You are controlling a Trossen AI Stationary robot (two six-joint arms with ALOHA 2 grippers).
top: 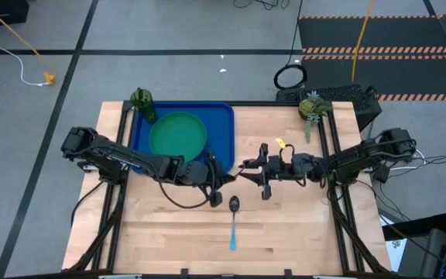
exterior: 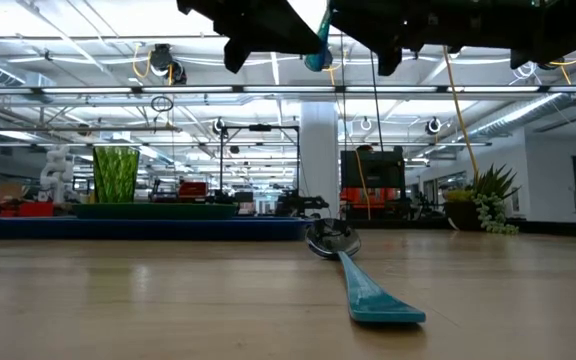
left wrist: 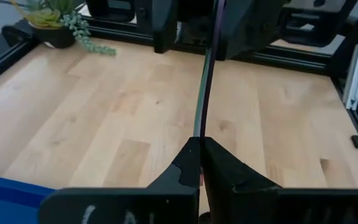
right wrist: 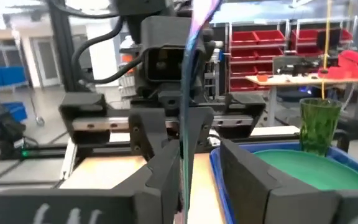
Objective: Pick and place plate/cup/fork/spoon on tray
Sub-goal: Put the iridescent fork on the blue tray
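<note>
The fork (left wrist: 205, 93) hangs in the air between my two grippers, above the middle of the table; it shows edge-on as a thin strip, also in the right wrist view (right wrist: 188, 93). My left gripper (top: 224, 180) is shut on it. My right gripper (top: 248, 165) is open, with the fork passing between its fingers, close by one. The spoon (top: 233, 221) lies flat on the table, its dark bowl (exterior: 330, 238) toward the far side. The green plate (top: 178, 133) lies on the blue tray (top: 221, 116). The cup (top: 140, 99) stands in the tray's far left corner. My left gripper pinches the fork (left wrist: 202, 144) between its two fingertips, on the fork's flat faces. The fingers come slanting down from the table's left and lie along the fork. The fork is lifted clear of the table and reaches on toward the right gripper. Which end is held does not show.
A small potted plant (top: 313, 108) stands at the table's far right corner. Bare wood lies to the right of the tray and around the spoon. Black frame rails (top: 339, 194) run along the table's left and right sides.
</note>
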